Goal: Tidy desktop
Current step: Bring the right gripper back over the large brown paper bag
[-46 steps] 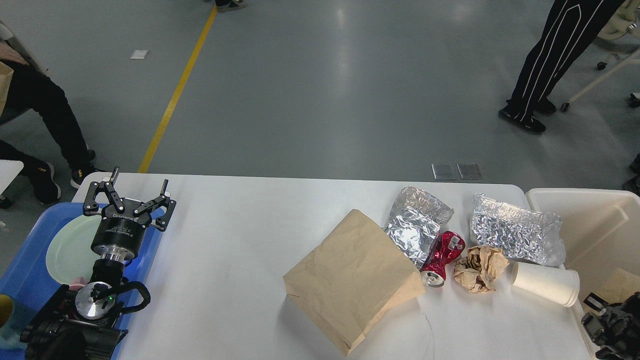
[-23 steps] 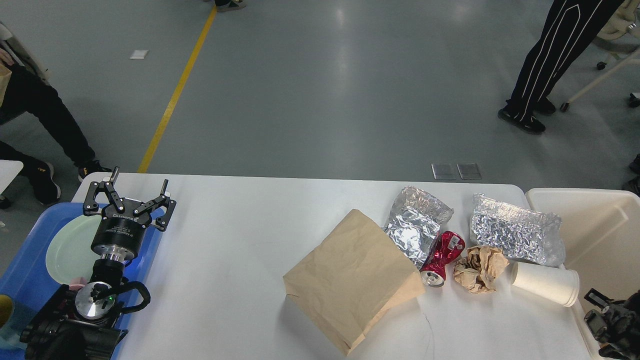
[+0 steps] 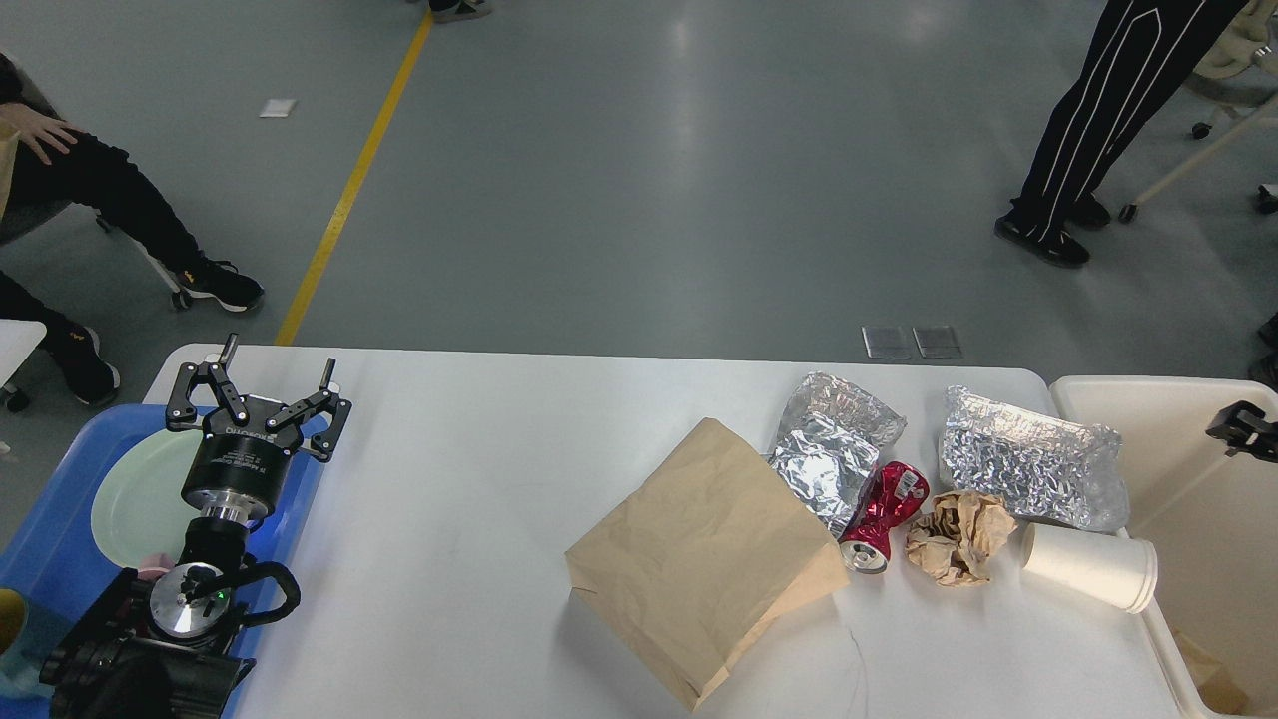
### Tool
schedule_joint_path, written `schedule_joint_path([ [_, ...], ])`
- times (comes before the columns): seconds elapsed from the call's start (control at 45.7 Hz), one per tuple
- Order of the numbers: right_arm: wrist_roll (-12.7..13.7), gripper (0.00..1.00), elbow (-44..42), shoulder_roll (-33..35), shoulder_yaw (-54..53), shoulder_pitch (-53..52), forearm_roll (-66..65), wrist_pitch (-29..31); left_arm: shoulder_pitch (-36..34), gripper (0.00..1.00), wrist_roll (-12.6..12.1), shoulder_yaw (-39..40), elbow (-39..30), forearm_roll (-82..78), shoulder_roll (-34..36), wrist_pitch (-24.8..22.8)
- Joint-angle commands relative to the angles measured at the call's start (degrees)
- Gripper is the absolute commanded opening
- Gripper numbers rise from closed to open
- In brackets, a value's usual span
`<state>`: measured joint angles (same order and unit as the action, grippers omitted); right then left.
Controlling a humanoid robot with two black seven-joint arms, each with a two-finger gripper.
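Far from finished, by the look of it: six pieces of litter left on the desktop (image 3: 479, 519), all gathered toward its right end. Brown paper bag (image 3: 704, 574) nearest the front edge; crushed red can (image 3: 884, 514), crumpled brown paper (image 3: 957, 534) and tipped white paper cup (image 3: 1090, 567) in a row just right of it; two foil wrappers (image 3: 834, 444) (image 3: 1033, 469) nearer the far edge. Cream bin (image 3: 1198, 479) at the right end, with a brown scrap in its near corner; blue tray (image 3: 60, 539) at the left end, holding a pale green plate (image 3: 140, 494).

Desktop itself white, matte, round-cornered, bare across its left half.

Left gripper (image 3: 275, 384) over the tray's right rim, fingers spread, holding nothing. Right gripper (image 3: 1241, 429) barely in view above the bin; cannot tell how its fingers stand
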<state>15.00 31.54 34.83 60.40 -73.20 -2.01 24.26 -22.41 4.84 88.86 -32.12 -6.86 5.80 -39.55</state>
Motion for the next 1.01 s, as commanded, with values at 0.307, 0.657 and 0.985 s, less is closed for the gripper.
schedule_joint_path([
  [0.307, 0.2, 1.0, 30.3, -12.1, 14.7, -44.0, -0.2, 29.3, 0.0, 0.96, 0.0, 0.0, 0.0, 0.0, -0.1, 0.1],
  [0.657, 0.2, 1.0, 62.1, -17.4, 13.6, -77.7, 12.2, 29.8, 0.0, 0.96, 0.0, 0.0, 0.0, 0.0, 0.0, 0.0],
  [0.985, 0.1, 1.0, 66.1, -19.2, 11.6, -80.5, 14.8, 27.0, 0.0, 0.96, 0.0, 0.0, -0.1, 0.0, 0.0, 0.0],
])
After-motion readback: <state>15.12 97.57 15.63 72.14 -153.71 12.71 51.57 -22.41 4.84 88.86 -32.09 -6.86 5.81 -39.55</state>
